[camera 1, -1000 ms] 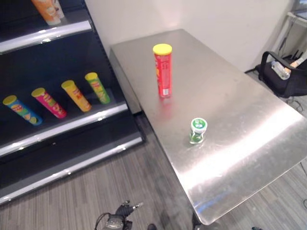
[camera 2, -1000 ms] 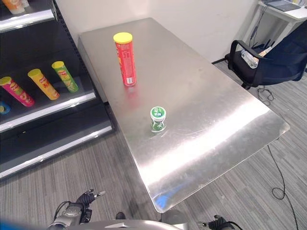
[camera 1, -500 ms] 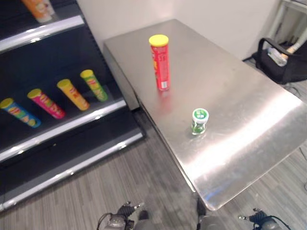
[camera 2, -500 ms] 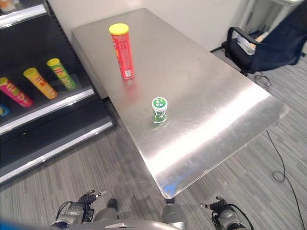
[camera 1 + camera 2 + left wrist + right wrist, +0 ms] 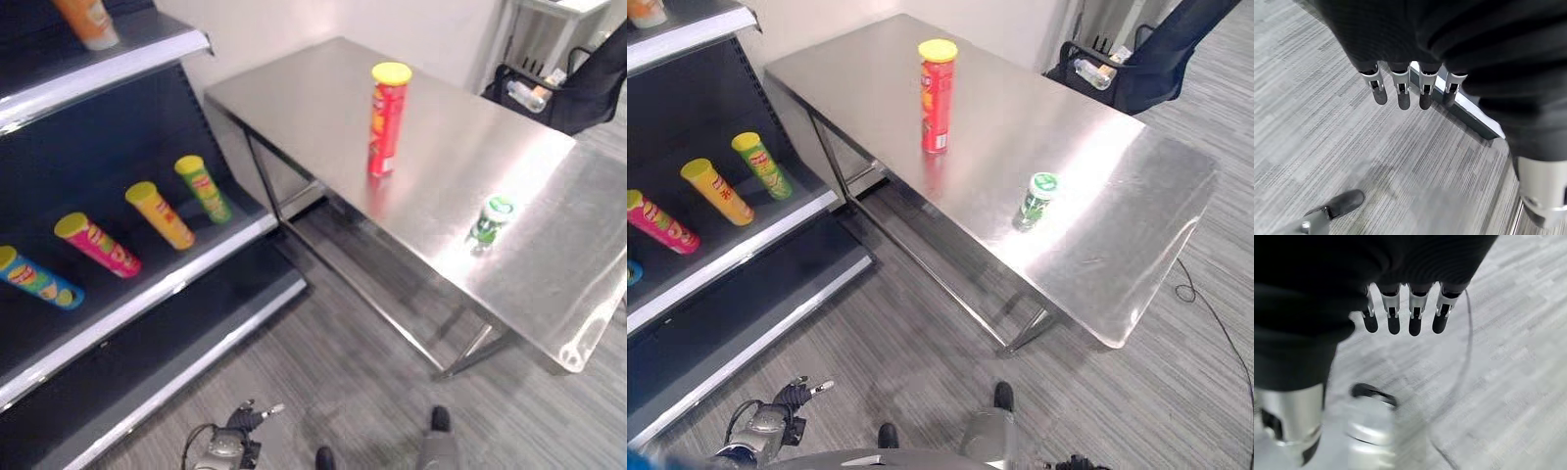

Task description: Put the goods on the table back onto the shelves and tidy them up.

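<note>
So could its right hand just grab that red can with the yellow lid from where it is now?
Probably not yet. The right hand hangs low over the floor, fingers straight and holding nothing, while the red can stands upright far back on the steel table. Nothing blocks it; the robot looks too distant.

Our left hand (image 5: 1400,93) hangs low at about seven o'clock and our right hand (image 5: 1400,318) likewise hangs down, both with fingers straight, relaxed and holding nothing.
</note>
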### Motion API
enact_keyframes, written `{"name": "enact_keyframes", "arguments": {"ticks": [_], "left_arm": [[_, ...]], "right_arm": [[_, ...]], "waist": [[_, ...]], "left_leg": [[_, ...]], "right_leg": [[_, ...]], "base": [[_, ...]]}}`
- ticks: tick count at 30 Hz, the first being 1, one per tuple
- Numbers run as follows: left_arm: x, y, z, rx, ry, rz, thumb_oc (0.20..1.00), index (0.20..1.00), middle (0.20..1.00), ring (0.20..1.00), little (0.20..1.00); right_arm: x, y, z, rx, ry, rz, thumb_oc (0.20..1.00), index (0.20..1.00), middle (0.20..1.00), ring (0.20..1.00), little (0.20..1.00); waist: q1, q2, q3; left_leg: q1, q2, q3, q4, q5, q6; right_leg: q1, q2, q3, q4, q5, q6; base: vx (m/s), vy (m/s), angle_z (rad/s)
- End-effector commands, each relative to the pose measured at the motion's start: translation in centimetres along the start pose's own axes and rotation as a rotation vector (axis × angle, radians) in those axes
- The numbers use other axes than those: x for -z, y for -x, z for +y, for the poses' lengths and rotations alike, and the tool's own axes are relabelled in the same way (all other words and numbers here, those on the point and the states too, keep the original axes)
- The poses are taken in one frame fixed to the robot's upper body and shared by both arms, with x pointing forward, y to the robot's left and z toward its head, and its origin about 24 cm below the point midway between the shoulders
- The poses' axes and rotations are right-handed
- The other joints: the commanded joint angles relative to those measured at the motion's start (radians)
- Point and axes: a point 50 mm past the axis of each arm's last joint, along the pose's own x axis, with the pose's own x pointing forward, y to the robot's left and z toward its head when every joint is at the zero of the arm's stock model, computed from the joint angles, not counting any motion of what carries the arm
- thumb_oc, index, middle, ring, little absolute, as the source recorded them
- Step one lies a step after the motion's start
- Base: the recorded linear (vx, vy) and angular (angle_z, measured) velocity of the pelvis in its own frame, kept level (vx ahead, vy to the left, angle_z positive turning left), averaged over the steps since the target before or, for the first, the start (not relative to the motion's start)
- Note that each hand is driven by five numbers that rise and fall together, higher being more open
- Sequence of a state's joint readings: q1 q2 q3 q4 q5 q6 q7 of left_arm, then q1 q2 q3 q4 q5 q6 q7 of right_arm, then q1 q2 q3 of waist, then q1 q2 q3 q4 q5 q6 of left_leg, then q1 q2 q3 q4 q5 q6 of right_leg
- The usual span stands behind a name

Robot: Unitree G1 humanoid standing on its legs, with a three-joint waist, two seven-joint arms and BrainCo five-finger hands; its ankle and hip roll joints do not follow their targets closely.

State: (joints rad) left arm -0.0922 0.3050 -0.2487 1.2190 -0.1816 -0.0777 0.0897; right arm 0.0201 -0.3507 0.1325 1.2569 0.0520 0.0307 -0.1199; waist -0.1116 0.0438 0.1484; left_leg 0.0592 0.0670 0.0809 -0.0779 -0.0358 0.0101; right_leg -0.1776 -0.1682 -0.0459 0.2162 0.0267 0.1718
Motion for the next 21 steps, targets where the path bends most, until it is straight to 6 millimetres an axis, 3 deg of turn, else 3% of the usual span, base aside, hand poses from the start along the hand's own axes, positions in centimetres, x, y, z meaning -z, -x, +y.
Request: {"name": "enact_keyframes", "arguments": {"ticks": [1,2,7,10,13,14,15,18,19,21], "left_arm": [[-1.9,-0.4,2.0,-0.034,-0.017,-0.047,1.0,1.0,1.0,1.0,1.0],[-2.2,-0.4,1.7,-0.032,-0.015,-0.057,1.0,1.0,1.0,1.0,1.0],[-2.3,-0.4,1.0,-0.025,-0.001,-0.064,1.0,1.0,1.0,1.0,1.0],[-2.2,-0.3,0.4,-0.01,-0.007,-0.07,1.0,1.0,1.0,1.0,1.0],[-2.2,-0.3,0.0,-0.003,0.0,-0.07,1.0,1.0,1.0,1.0,1.0],[-1.9,-0.2,-0.1,-0.002,0.016,-0.06,1.0,1.0,1.0,1.0,1.0],[-1.9,-0.2,-0.2,0.0,0.014,-0.06,1.0,1.0,1.0,1.0,1.0],[-1.1,-0.1,-0.2,-0.005,0.029,-0.035,1.0,1.0,1.0,1.0,1.0],[-1.1,-0.1,-0.3,-0.002,0.028,-0.036,1.0,1.0,1.0,1.0,1.0],[-0.7,0.0,-0.3,-0.007,0.026,-0.023,1.0,1.0,1.0,1.0,1.0]], "right_arm": [[-1.7,-0.3,-3.5,0.098,-0.092,-0.033,1.0,1.0,1.0,1.0,1.0],[-1.2,-0.3,-4.0,0.122,-0.127,-0.026,1.0,1.0,1.0,1.0,1.0],[-0.5,-0.1,-6.2,0.219,-0.219,-0.019,1.0,1.0,1.0,1.0,1.0],[0.3,0.6,-10.4,0.352,-0.311,-0.03,1.0,1.0,1.0,1.0,1.0],[-0.3,2.0,-15.3,0.504,-0.387,-0.105,1.0,1.0,1.0,1.0,1.0],[-1.3,3.8,-19.2,0.644,-0.453,-0.207,1.0,1.0,1.0,1.0,1.0],[-1.1,3.8,-19.2,0.646,-0.454,-0.205,1.0,1.0,1.0,1.0,1.0],[-2.6,7.7,-25.2,0.855,-0.481,-0.347,1.0,1.0,1.0,1.0,1.0],[-2.5,7.7,-25.3,0.857,-0.481,-0.346,1.0,1.0,1.0,1.0,1.0],[-4.1,10.9,-28.6,0.976,-0.482,-0.47,1.0,1.0,1.0,1.0,1.0]], "waist": [[-0.031,-0.041,0.035],[-0.034,-0.05,0.04],[-0.042,-0.058,0.021],[-0.056,-0.062,0.009],[-0.069,-0.064,0.006],[-0.085,-0.065,0.003],[-0.083,-0.063,0.003],[-0.099,-0.065,-0.005],[-0.099,-0.063,-0.005],[-0.103,-0.063,-0.008]], "left_leg": [[-0.004,-0.009,-0.072,-0.009,-0.022,-0.088],[-0.005,-0.029,-0.079,-0.009,-0.017,-0.084],[-0.005,-0.028,-0.059,-0.009,-0.026,-0.091],[0.01,-0.02,-0.047,-0.009,-0.032,-0.096],[0.025,-0.017,-0.043,-0.009,-0.04,-0.098],[0.032,-0.014,-0.036,-0.009,-0.046,-0.1],[0.033,-0.014,-0.037,-0.009,-0.046,-0.1],[0.042,-0.009,-0.027,-0.009,-0.055,-0.107],[0.042,-0.008,-0.027,-0.009,-0.055,-0.107],[0.048,-0.003,-0.022,-0.009,-0.058,-0.114]], "right_leg": [[0.055,0.106,0.062,-0.101,-0.072,-0.015],[0.08,0.111,0.094,-0.145,-0.056,-0.015],[0.124,0.1,0.081,-0.225,-0.039,-0.012],[0.156,0.089,0.067,-0.247,-0.042,-0.012],[0.176,0.084,0.062,-0.255,-0.045,-0.009],[0.179,0.082,0.058,-0.253,-0.051,-0.006],[0.18,0.082,0.058,-0.252,-0.051,-0.006],[0.182,0.079,0.051,-0.245,-0.059,-0.002],[0.183,0.08,0.051,-0.244,-0.06,-0.002],[0.184,0.078,0.046,-0.241,-0.065,-0.001]], "base": [[0.04,0.095,-0.01],[0.04,0.062,0.21],[0.04,-0.01,0.16],[0.08,-0.007,0.03],[0.09,0.008,0.06],[0.07,0.016,0.04],[0.08,0.012,0.05],[0.06,-0.001,-0.01],[0.04,-0.007,0.0],[0.05,-0.023,0.03]]}}
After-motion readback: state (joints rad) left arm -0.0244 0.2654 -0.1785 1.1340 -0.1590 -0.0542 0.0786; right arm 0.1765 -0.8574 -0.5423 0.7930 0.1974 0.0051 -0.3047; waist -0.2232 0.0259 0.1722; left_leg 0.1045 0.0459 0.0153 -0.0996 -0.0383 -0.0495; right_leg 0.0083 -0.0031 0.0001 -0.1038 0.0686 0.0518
